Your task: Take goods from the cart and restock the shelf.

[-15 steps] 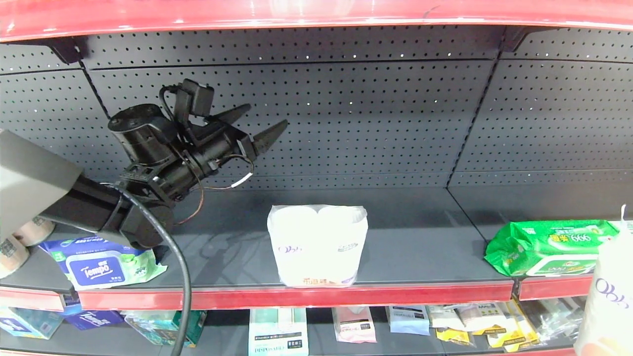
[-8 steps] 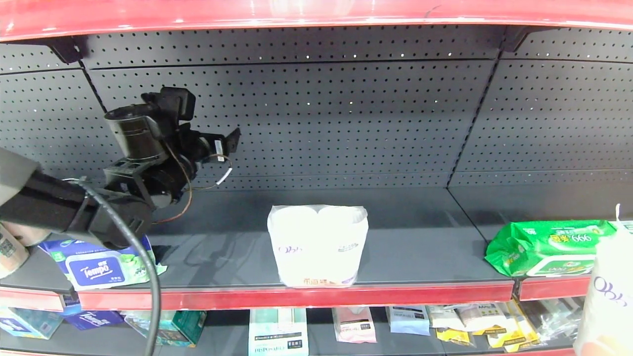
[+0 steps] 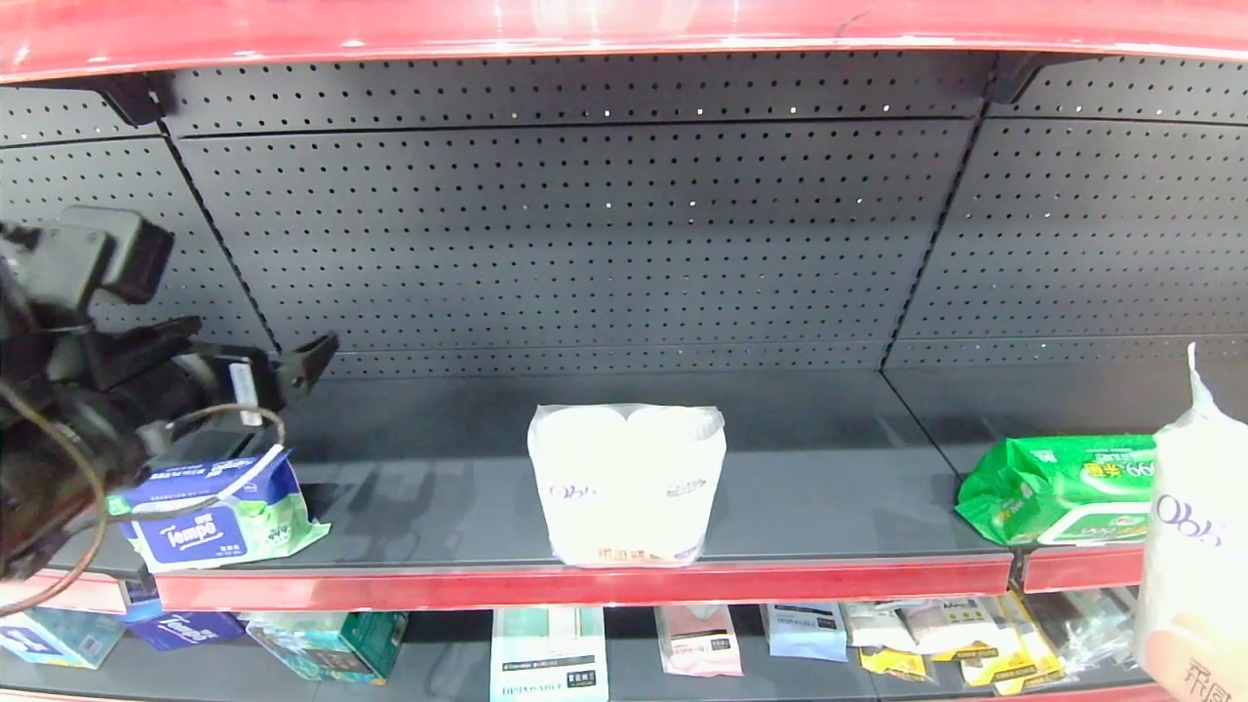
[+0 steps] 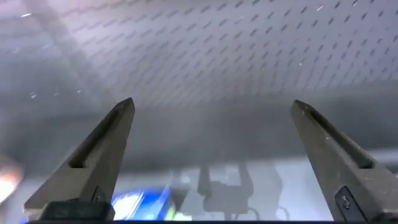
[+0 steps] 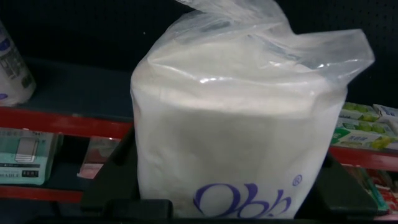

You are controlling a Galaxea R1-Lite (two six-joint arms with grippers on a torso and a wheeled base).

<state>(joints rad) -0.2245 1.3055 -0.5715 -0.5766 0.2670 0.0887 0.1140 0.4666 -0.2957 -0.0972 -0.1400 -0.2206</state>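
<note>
white pack (image 3: 627,485) upright on shelf (image 3: 829,487) | left gripper (image 3: 255,343) seemingly open | second pack (image 3: 1191,526) right edge

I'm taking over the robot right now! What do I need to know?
Left gripper: open, empty, at the left end of the shelf, near the blue pack.
Right gripper: shut on the held white pack, off the shelf's right front, before the green pack.
Done: one shelved white pack stands at the front middle.
Left: place the held white pack, probably on the bare shelf beside it.
</note>
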